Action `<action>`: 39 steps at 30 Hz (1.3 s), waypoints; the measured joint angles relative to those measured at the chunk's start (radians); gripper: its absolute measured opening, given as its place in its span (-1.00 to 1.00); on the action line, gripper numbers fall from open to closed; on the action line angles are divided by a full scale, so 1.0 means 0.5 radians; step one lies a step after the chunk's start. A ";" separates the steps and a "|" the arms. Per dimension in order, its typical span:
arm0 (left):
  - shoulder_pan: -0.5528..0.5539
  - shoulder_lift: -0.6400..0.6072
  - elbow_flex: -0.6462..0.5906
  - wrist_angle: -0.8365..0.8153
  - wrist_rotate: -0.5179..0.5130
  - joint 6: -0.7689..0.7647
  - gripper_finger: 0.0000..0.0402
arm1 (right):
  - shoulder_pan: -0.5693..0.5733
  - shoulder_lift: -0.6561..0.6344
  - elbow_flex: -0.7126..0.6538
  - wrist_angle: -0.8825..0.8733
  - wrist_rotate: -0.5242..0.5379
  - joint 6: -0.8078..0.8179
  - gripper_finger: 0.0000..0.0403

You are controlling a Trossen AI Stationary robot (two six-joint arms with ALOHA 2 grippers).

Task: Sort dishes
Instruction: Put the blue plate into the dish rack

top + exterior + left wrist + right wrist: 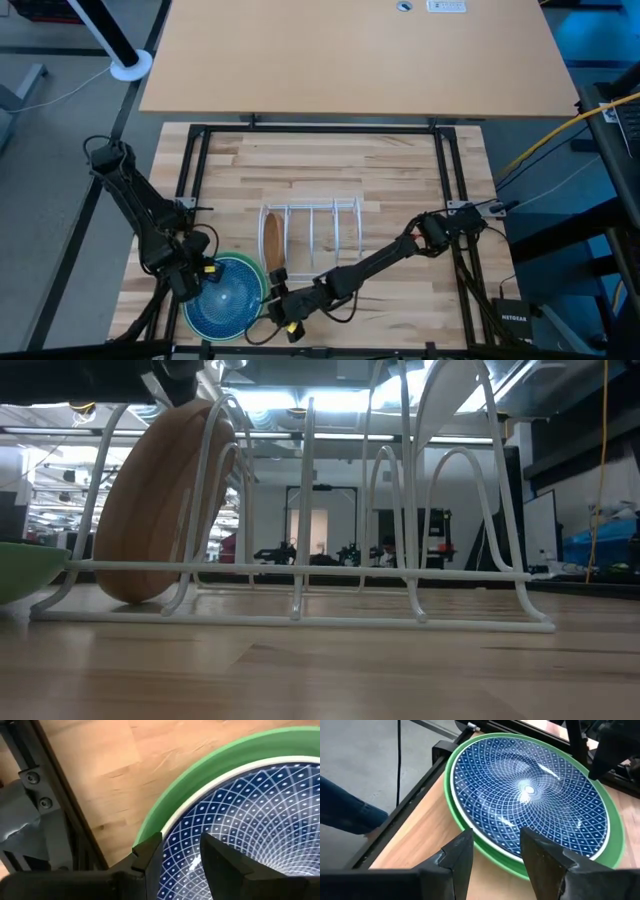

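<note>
A dark blue patterned plate (230, 292) (530, 790) lies in a green plate (240, 263) (190, 775) near the table's near-left corner. A white edge (200, 800) shows between them; whether it is a separate white plate I cannot tell. The tan-brown plate (271, 240) (150, 510) stands on edge in the leftmost slot of the white wire rack (330, 230) (400, 570). My left gripper (200, 283) (180, 840) is open astride the stack's left rim. My right gripper (272, 300) (495, 840) is open just off the stack's right rim. My left gripper has one finger (150, 847) outside the blue plate's left rim (172, 822) and the other finger (225, 860) over the plate's inside, coming from the table's left. Whether either finger touches the plate I cannot tell.
Black frame rails (190, 170) run along the table's left, right and far sides. The stack sits close to the table's near edge (405, 835); beyond it show the floor, a cable and a person's blue trouser leg (345, 807). Bare wood lies right of the rack.
</note>
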 joint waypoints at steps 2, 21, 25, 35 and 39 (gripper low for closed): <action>0.000 0.033 0.000 -0.001 0.004 0.001 -0.39 | 0.000 0.000 0.000 -0.013 0.000 0.000 -0.18; 0.001 0.263 0.005 0.171 0.070 0.134 -0.39 | 0.004 0.035 0.000 -0.076 -0.038 0.003 -0.18; -0.001 0.275 0.006 0.289 0.076 0.149 -0.39 | 0.004 0.035 0.000 -0.052 -0.034 0.003 -0.18; 0.003 0.287 0.002 0.351 0.049 0.165 -0.39 | 0.004 0.035 0.000 -0.036 -0.013 -0.019 -0.18; 0.003 0.287 0.001 0.387 0.036 0.150 -0.39 | 0.004 0.045 -0.001 -0.018 -0.013 -0.020 -0.18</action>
